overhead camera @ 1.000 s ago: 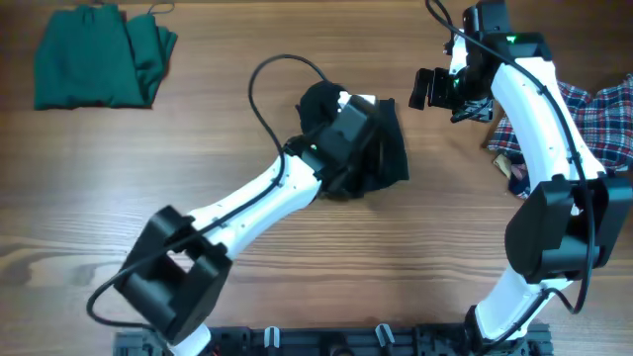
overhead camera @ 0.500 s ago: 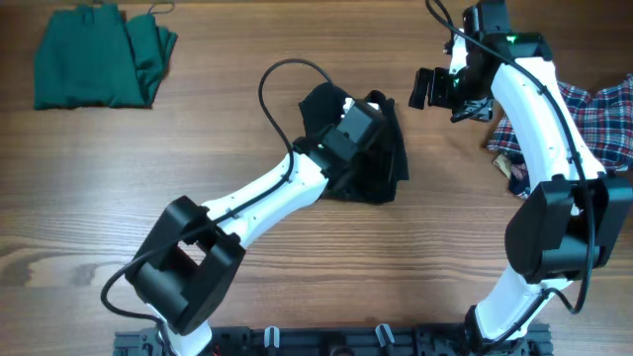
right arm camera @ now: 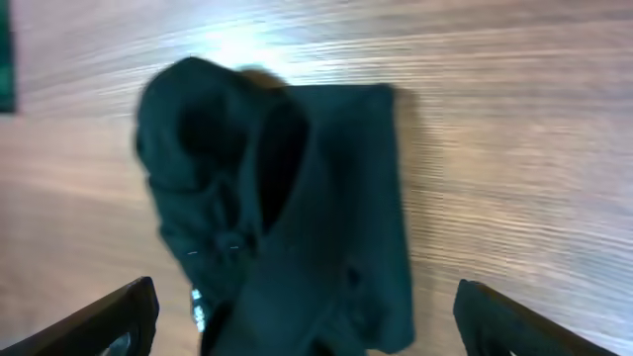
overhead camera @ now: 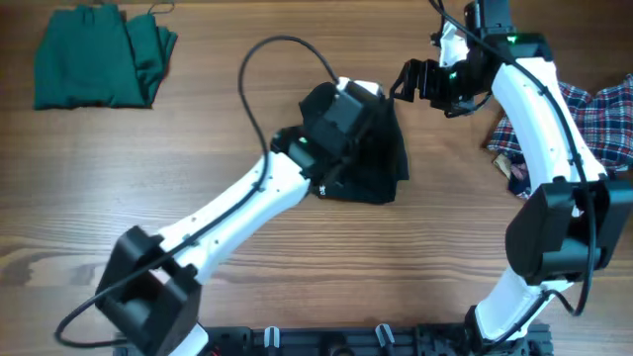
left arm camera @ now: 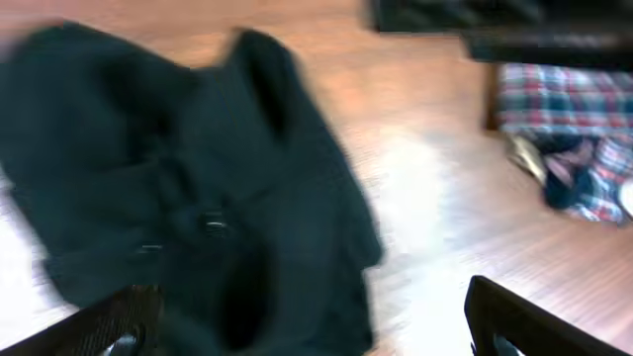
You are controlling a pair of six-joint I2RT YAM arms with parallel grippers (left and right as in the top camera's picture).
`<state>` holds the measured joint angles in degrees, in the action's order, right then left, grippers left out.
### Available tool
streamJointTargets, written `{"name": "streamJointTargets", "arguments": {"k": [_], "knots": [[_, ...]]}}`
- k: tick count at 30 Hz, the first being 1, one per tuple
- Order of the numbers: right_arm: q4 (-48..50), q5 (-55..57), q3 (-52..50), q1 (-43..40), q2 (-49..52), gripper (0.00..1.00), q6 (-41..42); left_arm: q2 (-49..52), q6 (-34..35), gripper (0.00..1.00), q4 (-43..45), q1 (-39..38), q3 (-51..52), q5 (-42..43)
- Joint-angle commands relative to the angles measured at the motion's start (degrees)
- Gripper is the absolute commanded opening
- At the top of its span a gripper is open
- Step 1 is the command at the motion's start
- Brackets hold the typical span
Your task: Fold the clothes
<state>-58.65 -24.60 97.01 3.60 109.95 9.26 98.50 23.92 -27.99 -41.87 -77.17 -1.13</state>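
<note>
Wood-grain table (overhead camera: pixel 425 282), black shirt (overhead camera: pixel 384 163) bunched

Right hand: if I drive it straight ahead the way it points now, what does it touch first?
Most likely the black shirt. In the wrist view it lies crumpled right between and ahead of the open fingers of the right hand, with nothing in between. How far off it lies is hard to judge.

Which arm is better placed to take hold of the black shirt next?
Probably left. The left gripper, open, hangs directly above the black shirt; the right gripper, also open, sits off its far corner.
</note>
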Motion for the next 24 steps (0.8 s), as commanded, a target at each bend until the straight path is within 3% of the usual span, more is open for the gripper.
{"name": "streamJointTargets", "arguments": {"k": [1, 2, 3, 4, 7, 9, 11, 15, 19, 24], "knots": [[1.2, -7.9, -0.2, 0.5, -5.4, 0.89, -1.7, -7.5, 5.2, 0.86, -5.3, 5.6, -0.8, -9.1], [1.2, -8.9, -0.2, 0.8, -5.6, 0.86, -1.6, -8.4, 7.0, 0.80, -7.2, 7.1, -0.8, -10.0], [1.2, -10.0, -0.2, 1.2, -5.5, 0.77, -1.6, -9.5, 9.2, 0.71, -10.0, 9.2, -0.8, -10.6], [1.2, -10.2, -0.2, 1.7, -5.2, 0.57, -1.5, -10.1, 11.2, 0.66, -13.0, 11.5, -0.8, -10.5], [1.9, -10.2, -0.2, 3.6, -4.0, 0.20, 0.0, -10.3, 14.4, 0.45, -19.8, 16.5, -0.7, -10.5], [3.0, -10.1, -0.2, 5.4, -3.2, 0.04, 1.0, -10.1, 14.5, 0.30, -23.2, 19.3, -0.7, -10.5], [4.2, -9.7, -0.2, 7.5, -2.4, 0.04, 1.5, -9.9, 14.5, 0.17, -25.6, 22.0, -0.7, -10.5], [5.5, -2.1, -0.2, 12.5, 0.0, 0.04, 5.0, -9.8, 14.5, 0.04, -26.9, 25.5, -0.7, -10.5], [4.9, 6.6, -0.2, 16.6, 3.7, 0.04, 7.4, -9.5, 14.5, 0.04, -26.9, 26.6, -0.7, -10.5], [4.5, 7.1, -0.2, 18.5, 8.5, 0.04, 8.1, -9.4, 14.5, 0.06, -27.0, 26.6, -0.7, -10.5]]}}
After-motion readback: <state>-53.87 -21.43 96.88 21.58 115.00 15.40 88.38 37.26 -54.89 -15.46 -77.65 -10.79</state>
